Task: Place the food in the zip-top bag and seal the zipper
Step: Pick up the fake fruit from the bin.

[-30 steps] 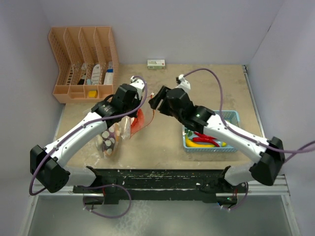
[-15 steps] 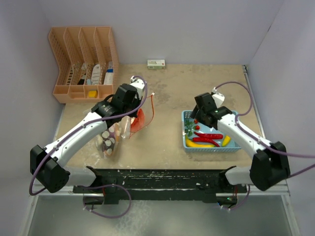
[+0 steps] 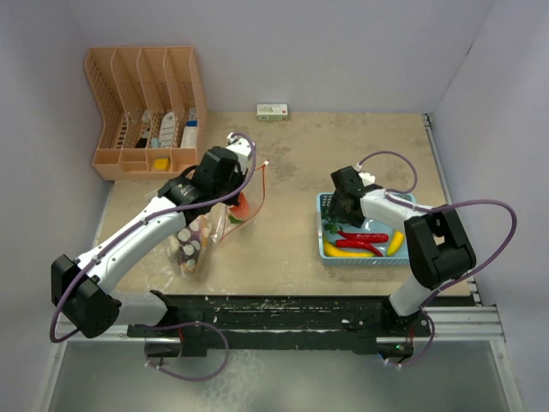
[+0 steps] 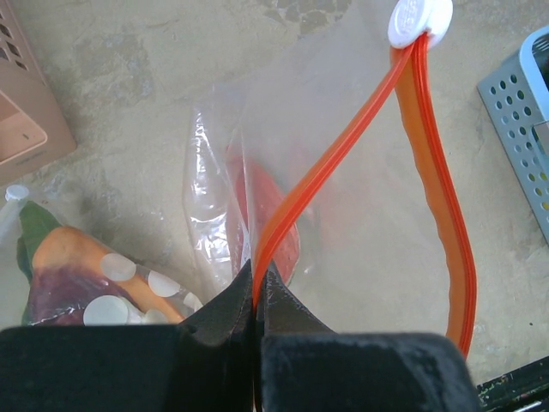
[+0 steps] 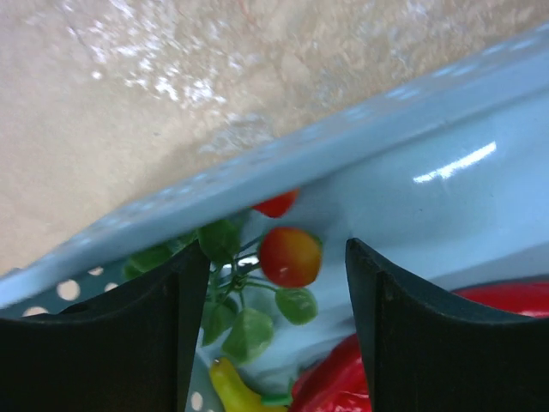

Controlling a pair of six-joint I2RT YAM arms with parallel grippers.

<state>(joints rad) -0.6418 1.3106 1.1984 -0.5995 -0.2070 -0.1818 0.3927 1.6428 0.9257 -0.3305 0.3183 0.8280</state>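
My left gripper (image 4: 257, 279) is shut on the near end of the red-orange zipper (image 4: 343, 146), holding the zip-top bag (image 3: 206, 236) with its mouth spread open. The zipper's white slider (image 4: 419, 19) sits at the far end. An orange-red piece of food (image 4: 274, 215) lies inside the bag. My right gripper (image 5: 276, 266) is open and low in the blue basket (image 5: 343, 146), its fingers on either side of a small orange-red fruit (image 5: 290, 256) on a green leafy sprig (image 5: 244, 322). Red chili peppers (image 3: 364, 238) and a yellow piece (image 3: 347, 251) lie in the basket too.
A peach file organiser (image 3: 146, 112) with small items stands at the back left. A small white box (image 3: 272, 112) lies against the back wall. The basket's rim (image 3: 412, 202) is close to the right wall.
My right arm has swung from the bag's mouth at the centre over to the basket and dropped into its left corner. My left gripper keeps hold of the zipper.
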